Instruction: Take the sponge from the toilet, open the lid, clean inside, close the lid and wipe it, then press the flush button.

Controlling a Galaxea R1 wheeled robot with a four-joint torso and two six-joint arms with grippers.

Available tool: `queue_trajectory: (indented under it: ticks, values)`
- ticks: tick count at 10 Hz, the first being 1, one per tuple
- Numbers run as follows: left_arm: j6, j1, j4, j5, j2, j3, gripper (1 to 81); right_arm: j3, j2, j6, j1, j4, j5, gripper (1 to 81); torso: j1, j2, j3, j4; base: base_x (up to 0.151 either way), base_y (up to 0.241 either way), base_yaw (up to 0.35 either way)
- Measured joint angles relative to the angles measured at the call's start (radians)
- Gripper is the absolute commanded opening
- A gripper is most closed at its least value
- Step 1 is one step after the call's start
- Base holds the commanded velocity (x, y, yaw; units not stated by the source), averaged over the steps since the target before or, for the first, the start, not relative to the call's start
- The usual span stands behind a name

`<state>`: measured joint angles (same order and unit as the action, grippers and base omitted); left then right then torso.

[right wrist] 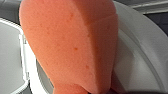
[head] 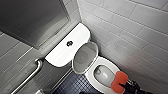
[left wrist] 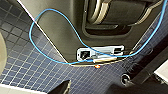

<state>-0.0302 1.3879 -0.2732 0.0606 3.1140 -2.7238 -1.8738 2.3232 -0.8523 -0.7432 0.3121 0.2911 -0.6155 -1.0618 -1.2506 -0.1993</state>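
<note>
The white toilet (head: 93,75) stands in the corner with its lid (head: 84,58) raised against the cistern, grey underside facing out. Water shows in the bowl (head: 103,73). The dark flush button (head: 69,43) sits in the middle of the cistern top. My right gripper (head: 128,86) is shut on the orange-red sponge (head: 119,81), holding it over the seat's near right rim. In the right wrist view the sponge (right wrist: 70,45) looms large in front of the white seat rim (right wrist: 142,52). The left wrist view looks down at the dark blue floor tiles (left wrist: 30,65); nothing is held there.
White tiled wall (head: 130,30) runs close along the toilet's right side. A metal grab bar (head: 32,75) hangs on the left wall below a grey panel (head: 32,17). Dark blue floor (head: 75,86) lies beside the bowl. A blue cable (left wrist: 37,22) loops over my base.
</note>
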Motion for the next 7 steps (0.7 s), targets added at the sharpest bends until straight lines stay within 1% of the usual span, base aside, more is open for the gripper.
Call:
queue_trajectory:
  ticks: [4, 6, 7]
  values:
    - [0.0, 0.0, 0.0, 0.0, 0.0, 0.0, 81.1, 0.0, -0.009, -0.017, -0.116, -0.006, 0.14, 1.0, 0.0, 0.0, 0.001, 0.0, 0.0, 0.0, 0.0]
    - [0.0, 0.0, 0.0, 0.001, 0.0, 0.0, 81.1, 0.025, -0.024, -0.019, -0.137, -0.005, 0.14, 1.0, 0.0, 0.0, 0.001, 0.0, 0.0, 0.0, 0.0]
    - [0.0, 0.0, 0.0, 0.001, 0.0, 0.0, 81.1, 0.037, -0.031, -0.019, -0.167, -0.004, 0.124, 1.0, 0.0, 0.0, 0.001, 0.0, 0.0, 0.0, 0.0]
